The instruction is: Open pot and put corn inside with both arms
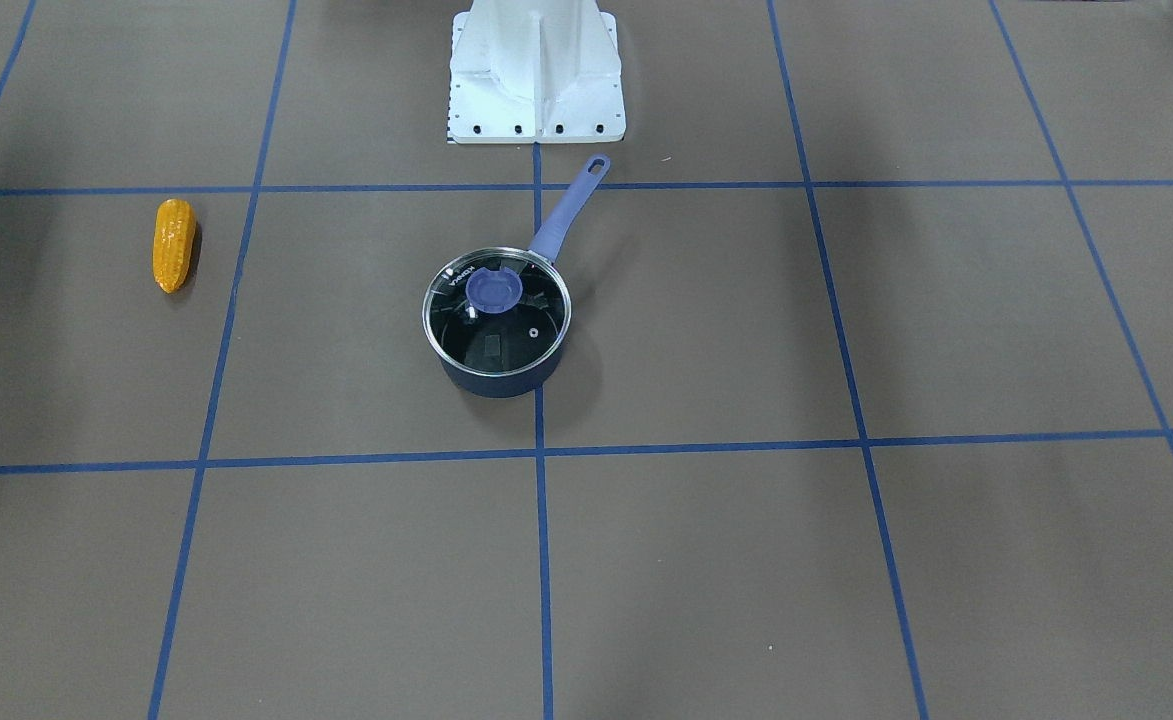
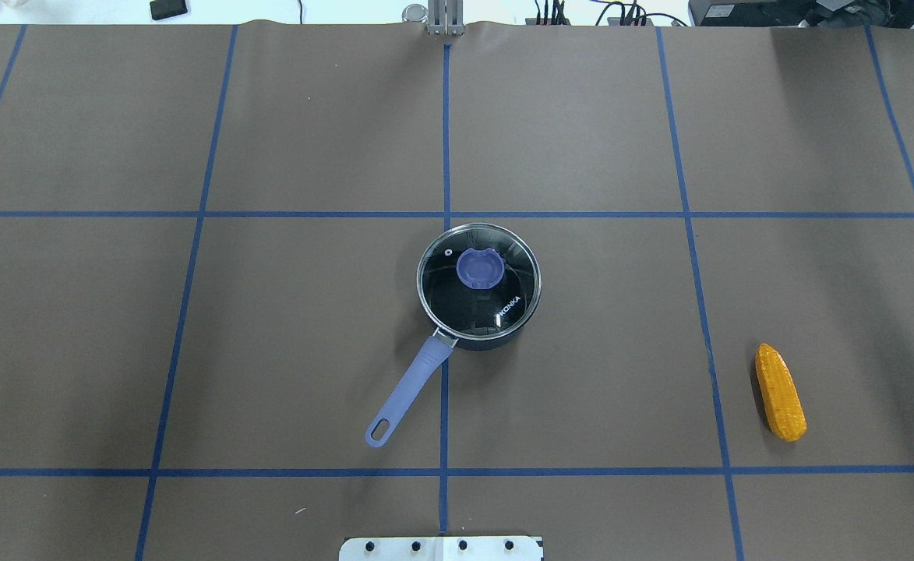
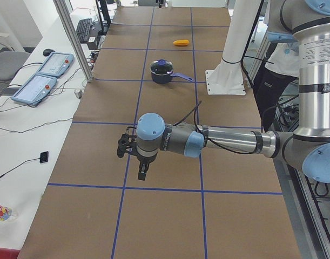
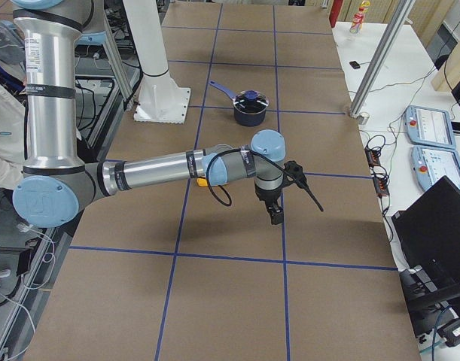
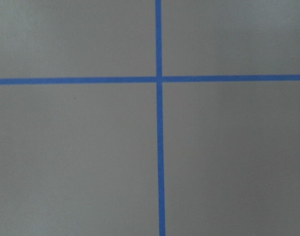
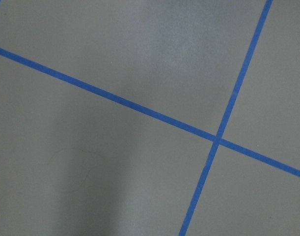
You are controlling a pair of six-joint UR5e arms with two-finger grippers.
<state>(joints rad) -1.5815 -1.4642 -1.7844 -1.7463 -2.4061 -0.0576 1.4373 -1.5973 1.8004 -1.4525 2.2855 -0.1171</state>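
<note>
The pot [image 1: 502, 381] stands at the table's middle, its purple handle [image 1: 563, 217] pointing toward the robot base. The glass lid [image 1: 531, 330] with its purple knob [image 1: 493, 289] sits closed on it. In the overhead view the pot [image 2: 490, 341] is central and the corn [image 2: 780, 392] lies far to its right. The corn [image 1: 174, 244] lies alone on the table. My left gripper [image 3: 142, 174] and right gripper [image 4: 275, 214] hover above the table's two ends, far from both objects. I cannot tell whether they are open or shut. Both wrist views show only brown table cover with blue tape.
The white robot base [image 1: 536, 80] stands just behind the pot's handle. Blue tape lines grid the brown table cover [image 2: 269, 351]. An aluminium post [image 3: 73, 40] and two teach pendants [image 3: 46, 73] stand along the far side bench.
</note>
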